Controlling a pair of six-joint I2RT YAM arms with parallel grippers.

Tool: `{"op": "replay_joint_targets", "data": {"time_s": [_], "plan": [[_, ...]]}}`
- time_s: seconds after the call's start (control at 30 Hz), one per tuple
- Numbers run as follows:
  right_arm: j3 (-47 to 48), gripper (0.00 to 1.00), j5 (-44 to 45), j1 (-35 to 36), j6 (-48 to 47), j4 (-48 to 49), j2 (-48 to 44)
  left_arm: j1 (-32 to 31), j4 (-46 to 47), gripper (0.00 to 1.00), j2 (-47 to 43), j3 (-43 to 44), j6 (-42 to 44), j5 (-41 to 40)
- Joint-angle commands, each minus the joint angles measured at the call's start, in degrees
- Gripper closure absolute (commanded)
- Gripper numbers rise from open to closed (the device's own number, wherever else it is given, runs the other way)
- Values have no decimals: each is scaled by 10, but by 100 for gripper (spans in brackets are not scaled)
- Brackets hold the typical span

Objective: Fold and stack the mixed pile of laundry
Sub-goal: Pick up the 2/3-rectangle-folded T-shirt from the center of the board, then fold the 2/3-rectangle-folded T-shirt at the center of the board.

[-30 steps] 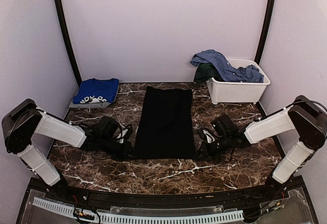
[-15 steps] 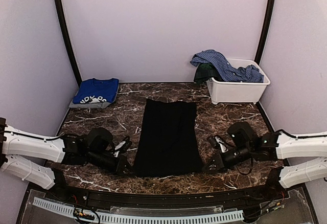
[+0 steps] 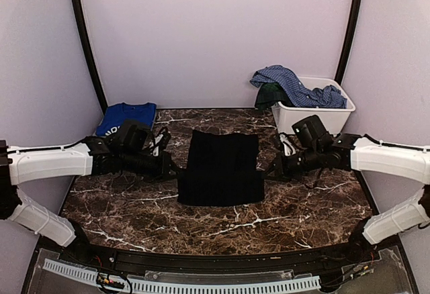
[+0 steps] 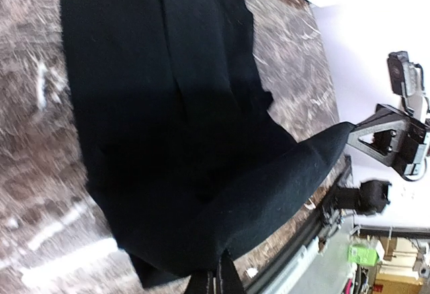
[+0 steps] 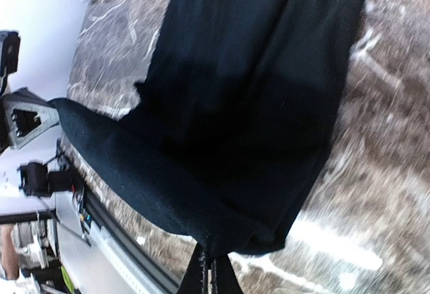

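Black garment [image 3: 220,168] lies mid-worktop, a compact dark rectangle w/ its near edge rounded over. Left fingers [image 3: 173,172] are clamped on its left edge, right fingers [image 3: 271,172] on its right edge, both about level w/ each other, both arms raised above the marble worktop [image 3: 295,208]. Far-left corner: royal-blue tee [image 3: 121,117], folded flat, partly behind the left arm. Far-right corner: white bin [image 3: 316,116], w/ the blue checked shirt [image 3: 294,84] draped over its rim and a dark green plaid piece [image 3: 270,95] hanging off the bin's left end. Bin sits well apart from the black garment; right arm passes just in front of it.
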Motion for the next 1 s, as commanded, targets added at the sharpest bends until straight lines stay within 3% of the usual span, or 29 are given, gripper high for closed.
{"op": "replay_joint_targets", "data": {"time_s": [0.0, 0.27, 0.47, 0.67, 0.83, 0.97], "plan": [[79, 100, 5, -60, -95, 34, 95, 47, 16, 100, 90, 66, 61, 11], [183, 100, 1, -113, -153, 96, 313, 83, 78, 100, 288, 177, 101, 12], [178, 100, -33, -105, -153, 136, 391, 84, 106, 100, 361, 163, 109, 25], [58, 100, -32, -40, -102, 174, 333, 49, 154, 100, 293, 23, 75, 32], [-51, 100, -21, 12, -44, 191, 226, -29, 101, 100, 167, -51, 41, -19], [-69, 100, -3, 47, -17, 136, 109, -35, 55, 100, 73, -82, 21, -27]]}}
